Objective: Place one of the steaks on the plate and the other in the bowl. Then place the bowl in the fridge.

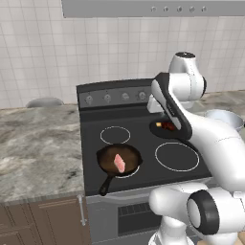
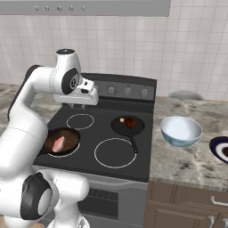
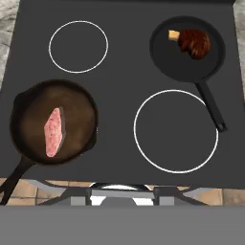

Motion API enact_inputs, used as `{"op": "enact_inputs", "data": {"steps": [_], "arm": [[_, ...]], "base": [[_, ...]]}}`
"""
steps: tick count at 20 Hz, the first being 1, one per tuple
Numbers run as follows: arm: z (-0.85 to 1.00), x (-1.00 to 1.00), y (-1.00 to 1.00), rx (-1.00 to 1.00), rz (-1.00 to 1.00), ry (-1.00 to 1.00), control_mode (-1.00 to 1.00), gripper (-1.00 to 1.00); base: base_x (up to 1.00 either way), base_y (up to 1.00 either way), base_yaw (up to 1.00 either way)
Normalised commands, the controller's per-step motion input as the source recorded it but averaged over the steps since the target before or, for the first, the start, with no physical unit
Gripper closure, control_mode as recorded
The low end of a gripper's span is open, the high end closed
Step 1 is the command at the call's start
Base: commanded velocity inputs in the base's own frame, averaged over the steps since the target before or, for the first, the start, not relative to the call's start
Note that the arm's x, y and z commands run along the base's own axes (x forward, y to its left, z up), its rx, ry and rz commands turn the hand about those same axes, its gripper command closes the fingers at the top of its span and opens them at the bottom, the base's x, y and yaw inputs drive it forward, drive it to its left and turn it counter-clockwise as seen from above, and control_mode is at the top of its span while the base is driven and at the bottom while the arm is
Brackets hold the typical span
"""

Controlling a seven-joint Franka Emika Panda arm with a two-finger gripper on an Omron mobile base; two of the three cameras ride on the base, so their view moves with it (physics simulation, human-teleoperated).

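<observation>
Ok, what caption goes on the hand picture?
Looking down: pink steak in brown skillet, dark steak in black pan.

A white tiled wall [image 1: 43, 52] runs behind a black stove [image 1: 139, 139] with a knob panel [image 2: 127, 91]. A grey range hood [image 2: 84, 6] hangs above. Mottled grey stone counters [image 1: 38, 148] flank the stove over brown wood cabinets [image 2: 187, 209]. The floor, barely visible, seems tan tile [image 3: 38, 189].

Pink steak [image 3: 54, 132] in brown skillet [image 3: 28, 115] lower left; dark steak [image 3: 194, 42] in black pan [image 3: 165, 57] upper right, stovetop [image 3: 124, 86].
</observation>
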Motion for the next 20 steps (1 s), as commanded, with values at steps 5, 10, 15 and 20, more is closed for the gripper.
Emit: {"op": "enact_inputs", "data": {"steps": [5, 10, 15, 20], "arm": [[0.00, 0.19, -0.01, 0.01, 0.01, 0.00, -1.00, -1.00], [-0.08, 0.27, -0.09, -0.02, 0.01, 0.02, -1.00, -1.00], [-0.39, 0.52, -0.64, -0.14, -0.06, 0.18, -1.00, -1.00], [-0.10, 0.54, -0.90, 0.02, 0.22, 0.06, -1.00, -1.00]], "base": [[0.00, 0.00, 0.00], [0.00, 0.00, 0.00], [0.00, 0.00, 0.00], [0.00, 0.00, 0.00]]}}
